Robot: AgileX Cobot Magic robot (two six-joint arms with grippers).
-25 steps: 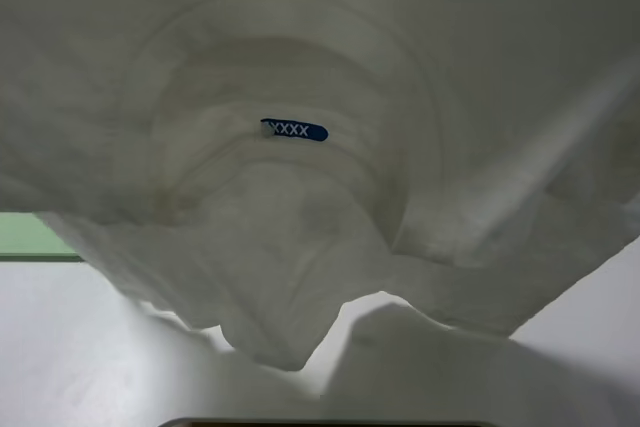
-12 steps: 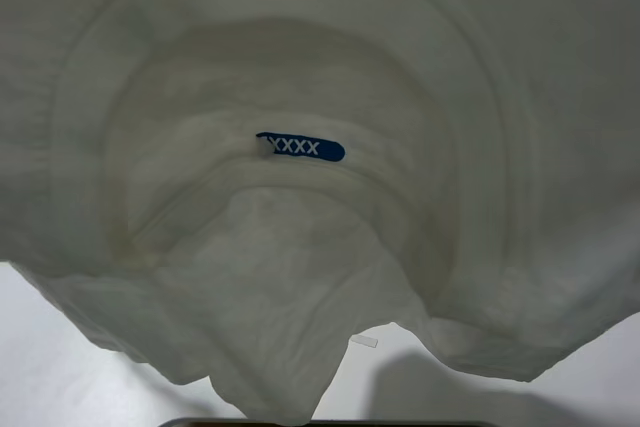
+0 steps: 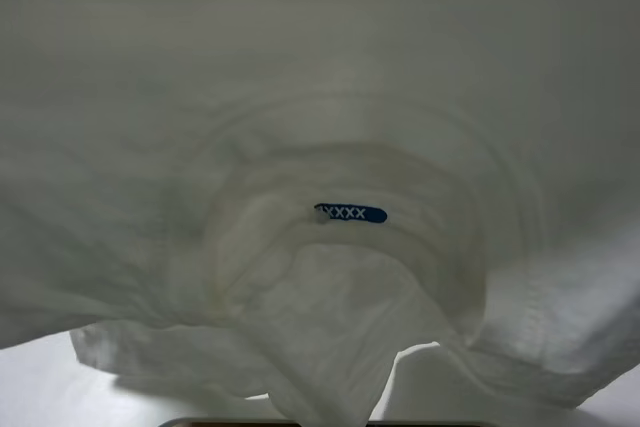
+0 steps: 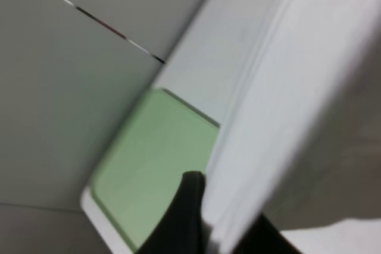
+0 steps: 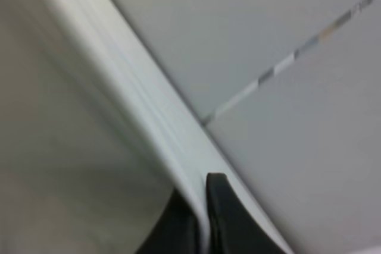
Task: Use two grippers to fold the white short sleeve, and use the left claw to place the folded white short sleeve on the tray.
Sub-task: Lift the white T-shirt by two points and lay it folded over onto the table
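The white short sleeve [image 3: 320, 97] hangs close before the exterior high camera and fills almost the whole view, its blue neck label [image 3: 351, 214] near the middle. Both arms are hidden behind it there. In the left wrist view my left gripper [image 4: 208, 230] is shut on the shirt's hem [image 4: 280, 99], black fingertips [image 4: 189, 206] pinching the edge, with the pale green tray [image 4: 155, 165] below. In the right wrist view my right gripper [image 5: 201, 218] is shut on the shirt's edge [image 5: 119, 69], held taut above the table.
The white table [image 3: 40, 387] shows only in a strip along the bottom under the hanging shirt. A dark object's edge [image 3: 320, 423] sits at the bottom centre. A thin marked line [image 4: 89, 16] crosses the grey surface.
The shirt has shifted so the neck label and collar sit lower and further right in the exterior view, and the cloth covers more of the frame. The small tape strip is no longer visible.
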